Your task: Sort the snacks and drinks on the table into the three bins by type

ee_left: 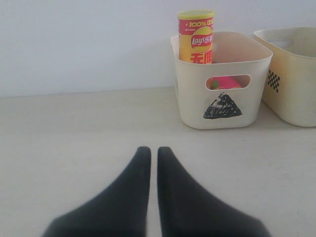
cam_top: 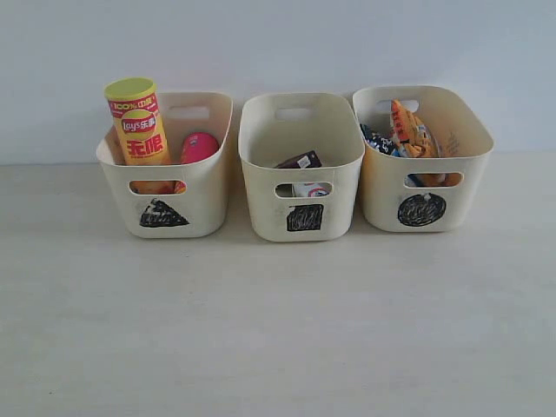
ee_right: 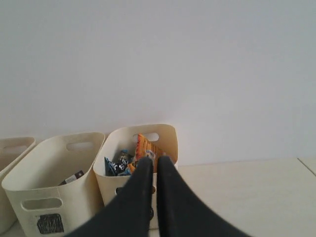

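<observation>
Three cream bins stand in a row at the back of the table (cam_top: 278,330). The triangle bin (cam_top: 165,213) holds the yellow-red chip tube (cam_top: 137,122) upright and the pink tube (cam_top: 199,148) lower beside it. The square bin (cam_top: 304,217) holds the dark purple carton (cam_top: 300,161) and a blue-white carton (cam_top: 310,188) seen through the handle. The circle bin (cam_top: 423,208) holds the orange-brown bag (cam_top: 411,130) and the blue-black bag (cam_top: 380,142). My left gripper (ee_left: 154,149) is shut and empty, low over the table. My right gripper (ee_right: 154,159) is shut and empty, well short of the circle bin (ee_right: 163,136). Neither gripper appears in the exterior view.
A plain pale wall rises right behind the bins. In the left wrist view the triangle bin (ee_left: 222,106) stands ahead with the square bin (ee_left: 291,74) to its right. In the right wrist view the square bin (ee_right: 49,197) sits beside the circle bin.
</observation>
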### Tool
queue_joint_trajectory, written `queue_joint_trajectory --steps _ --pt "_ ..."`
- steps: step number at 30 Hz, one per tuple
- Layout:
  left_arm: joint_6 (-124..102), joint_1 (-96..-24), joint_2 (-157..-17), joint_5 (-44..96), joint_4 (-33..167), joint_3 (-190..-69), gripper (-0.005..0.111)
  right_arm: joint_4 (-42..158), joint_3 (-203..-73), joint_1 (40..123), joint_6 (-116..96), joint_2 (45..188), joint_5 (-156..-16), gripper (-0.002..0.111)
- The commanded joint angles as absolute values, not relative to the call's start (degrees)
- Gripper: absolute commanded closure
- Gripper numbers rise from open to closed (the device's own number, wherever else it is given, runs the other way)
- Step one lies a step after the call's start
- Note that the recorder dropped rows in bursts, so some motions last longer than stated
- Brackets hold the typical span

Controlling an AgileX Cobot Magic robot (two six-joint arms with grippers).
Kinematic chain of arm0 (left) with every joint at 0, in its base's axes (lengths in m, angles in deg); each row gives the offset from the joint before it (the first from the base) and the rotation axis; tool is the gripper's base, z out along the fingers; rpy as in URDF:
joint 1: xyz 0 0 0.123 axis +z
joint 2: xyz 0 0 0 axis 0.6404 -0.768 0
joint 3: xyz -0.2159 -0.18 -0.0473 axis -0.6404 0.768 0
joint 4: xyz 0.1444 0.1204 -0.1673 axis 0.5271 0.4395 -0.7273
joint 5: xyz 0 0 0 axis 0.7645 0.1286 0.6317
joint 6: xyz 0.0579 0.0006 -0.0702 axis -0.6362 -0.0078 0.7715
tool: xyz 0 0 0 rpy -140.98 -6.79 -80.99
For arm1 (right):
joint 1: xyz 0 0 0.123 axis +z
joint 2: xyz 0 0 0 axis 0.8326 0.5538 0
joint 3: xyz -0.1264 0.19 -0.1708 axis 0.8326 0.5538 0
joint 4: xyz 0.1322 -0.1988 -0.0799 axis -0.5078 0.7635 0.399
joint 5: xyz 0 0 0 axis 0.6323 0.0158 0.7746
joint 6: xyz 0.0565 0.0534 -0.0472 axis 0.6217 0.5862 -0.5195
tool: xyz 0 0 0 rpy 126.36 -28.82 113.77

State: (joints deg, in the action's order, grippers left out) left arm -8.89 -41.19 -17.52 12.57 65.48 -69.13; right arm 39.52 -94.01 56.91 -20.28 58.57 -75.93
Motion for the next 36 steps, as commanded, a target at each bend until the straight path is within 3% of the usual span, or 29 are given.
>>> queue_joint_trajectory --steps 1,13,22,36 --pt "-9.1 -41.0 -17.3 13.0 65.5 -69.0 0.102 44.4 -93.8 57.0 -20.7 57.9 -69.9 0.107" --pt "-9.0 -41.0 -17.3 13.0 65.5 -69.0 0.102 64.9 -89.6 57.0 -9.7 48.9 -64.0 0.107" --pt "-9.0 -41.0 -17.3 13.0 65.5 -69.0 0.102 64.8 -73.3 57.0 1.9 44.6 -74.0 0.107" --pt "-9.1 -41.0 -17.3 13.0 65.5 -69.0 0.102 60.3 -73.1 57.0 -5.2 44.6 -67.3 0.107"
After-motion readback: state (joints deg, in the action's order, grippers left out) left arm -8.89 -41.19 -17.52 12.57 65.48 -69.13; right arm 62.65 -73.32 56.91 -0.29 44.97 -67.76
